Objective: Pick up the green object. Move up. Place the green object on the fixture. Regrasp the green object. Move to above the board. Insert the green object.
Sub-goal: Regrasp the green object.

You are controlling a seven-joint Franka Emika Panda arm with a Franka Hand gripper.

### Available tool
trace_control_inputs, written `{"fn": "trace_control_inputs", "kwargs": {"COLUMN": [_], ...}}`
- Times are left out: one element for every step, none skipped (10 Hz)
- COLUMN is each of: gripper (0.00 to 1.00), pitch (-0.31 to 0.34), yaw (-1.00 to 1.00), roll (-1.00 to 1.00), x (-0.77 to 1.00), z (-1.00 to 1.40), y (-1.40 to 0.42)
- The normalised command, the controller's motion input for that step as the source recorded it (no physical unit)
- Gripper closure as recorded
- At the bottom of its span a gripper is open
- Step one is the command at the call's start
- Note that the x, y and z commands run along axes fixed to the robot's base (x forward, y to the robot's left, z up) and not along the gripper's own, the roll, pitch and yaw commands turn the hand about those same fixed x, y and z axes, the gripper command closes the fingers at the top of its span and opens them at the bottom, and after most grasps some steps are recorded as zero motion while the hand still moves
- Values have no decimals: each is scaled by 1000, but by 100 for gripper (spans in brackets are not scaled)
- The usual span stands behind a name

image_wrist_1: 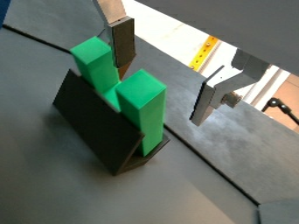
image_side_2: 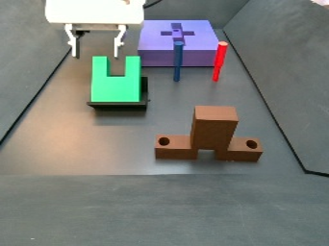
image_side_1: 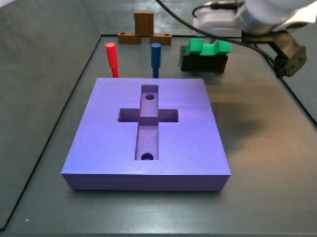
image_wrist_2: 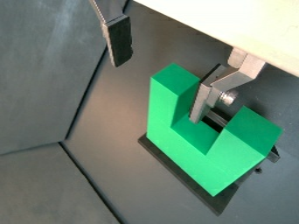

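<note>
The green object [image_wrist_1: 122, 92] stands in the fixture [image_wrist_1: 100, 131] with its two prongs pointing up. It also shows in a wrist view [image_wrist_2: 205, 144] and in both side views [image_side_1: 209, 46] [image_side_2: 115, 82]. My gripper [image_wrist_1: 166, 77] is open and empty, hovering just above it. One finger [image_wrist_1: 121, 48] is beside one prong and the other finger [image_wrist_2: 212, 94] is off to the side of the piece; neither clearly touches it. In a side view the gripper [image_side_2: 96, 43] hangs above the piece's far edge. The board [image_side_1: 180, 139] lies apart from the fixture.
A red peg [image_side_1: 111, 58] and a blue peg [image_side_1: 156, 57] stand upright next to the board. A brown wooden T-shaped stand [image_side_2: 213, 135] sits on the dark floor beyond them.
</note>
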Motion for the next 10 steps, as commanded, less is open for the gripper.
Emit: {"fn": "trace_control_inputs", "kwargs": {"gripper": [0,0,0,0,0,0,0,0,0,0], "pitch": [89,120,186,203,280,277,257,206,163,57], "yaw": [151,114,29,17,0,0,0,0,0,0], "roll": [254,366,529,517,497,391,291,174,46,0], "x": [100,80,60,29,97,86,97,69,94,80], "z": [-383,-369,-300,-237,-97,-17,0,0,0,0], "y": [0,0,0,0,0,0,0,0,0,0]}}
